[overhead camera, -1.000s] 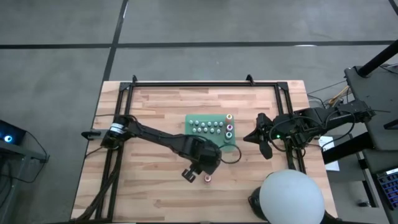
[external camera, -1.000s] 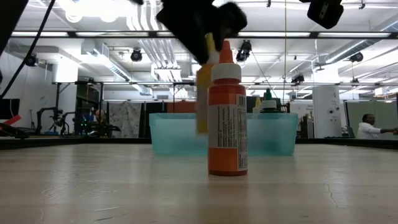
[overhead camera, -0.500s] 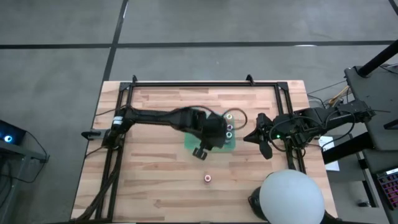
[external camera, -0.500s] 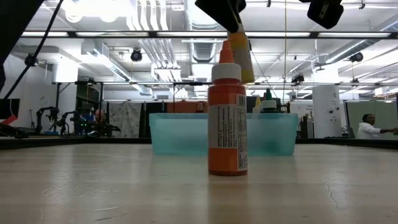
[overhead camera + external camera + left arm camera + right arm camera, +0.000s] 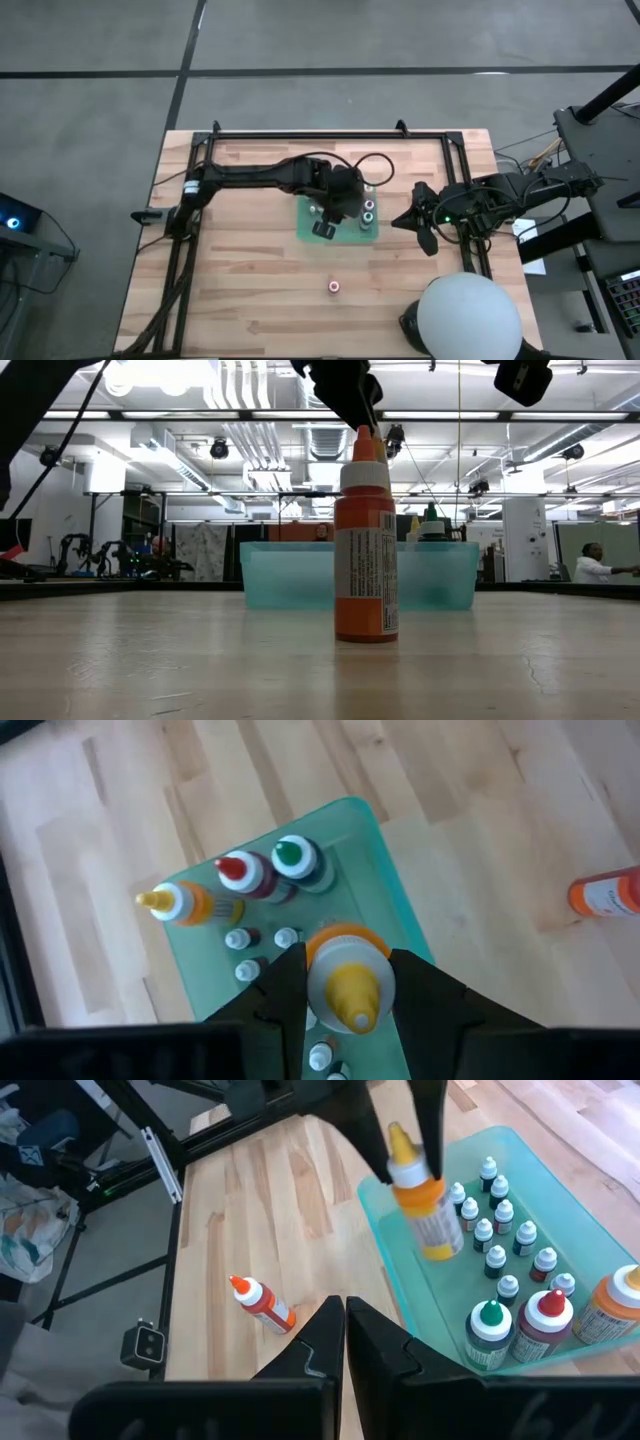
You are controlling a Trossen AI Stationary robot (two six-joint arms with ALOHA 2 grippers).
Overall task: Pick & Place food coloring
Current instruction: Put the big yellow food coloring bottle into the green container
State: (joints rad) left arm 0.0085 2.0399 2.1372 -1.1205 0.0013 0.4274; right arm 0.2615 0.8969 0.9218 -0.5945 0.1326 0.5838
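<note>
One yellow-tipped bottle (image 5: 420,1205) is pinched in my left gripper (image 5: 345,982), carried in the last second from the bare wood to above the teal tray (image 5: 590,1230); release comes next. My right gripper (image 5: 345,1335), pressed together, waits at the table's right edge; the orange bottle (image 5: 262,1303) remains outside.

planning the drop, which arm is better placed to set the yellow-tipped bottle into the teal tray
Left. The left gripper already holds the yellow-tipped bottle above the teal tray. The right gripper is shut and empty, beside the tray near the table's right edge.
</note>
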